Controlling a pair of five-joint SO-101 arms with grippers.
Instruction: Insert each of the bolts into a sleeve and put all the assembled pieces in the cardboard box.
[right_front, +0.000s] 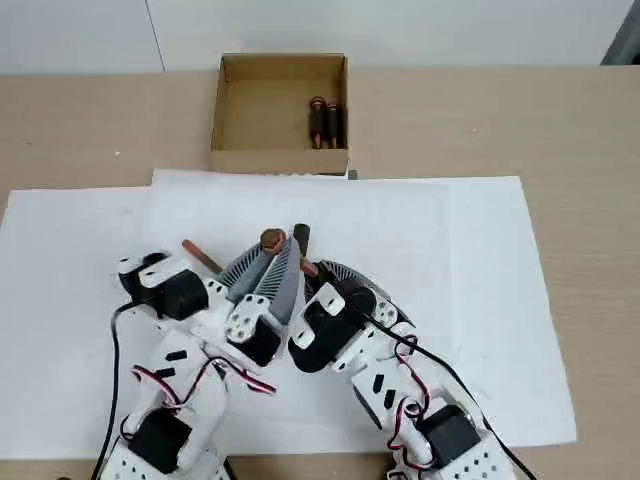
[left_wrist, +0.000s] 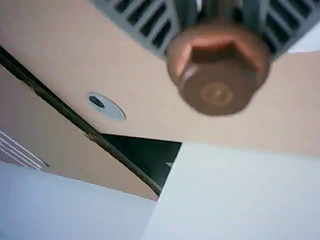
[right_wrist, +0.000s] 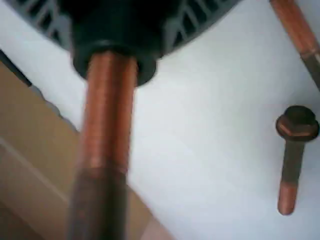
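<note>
step: insertion of a bolt into a sleeve is judged to be in hand, with both grippers met tip to tip over the paper (right_front: 480, 300).
left gripper (right_front: 272, 252): jaws are closed on a bolt (left_wrist: 217, 75), gripped near its head.
right gripper (right_front: 305, 262): jaws are closed on a dark sleeve (right_wrist: 112, 47), out of which a copper shaft (right_wrist: 105, 130) is seen to stick.
doubt: whether that shaft belongs to the bolt held on the left cannot be told.
box (right_front: 280, 160): it is set beyond the paper; two pieces (right_front: 325, 122) are laid inside by its right wall.
loose bolt (right_wrist: 295, 155): it is laid flat on the paper, apart from both grippers.
next move: the bolt is to be seated fully, a straight line-up with the sleeve being needed; the left jaws are then to be opened and the piece carried to the box.
</note>
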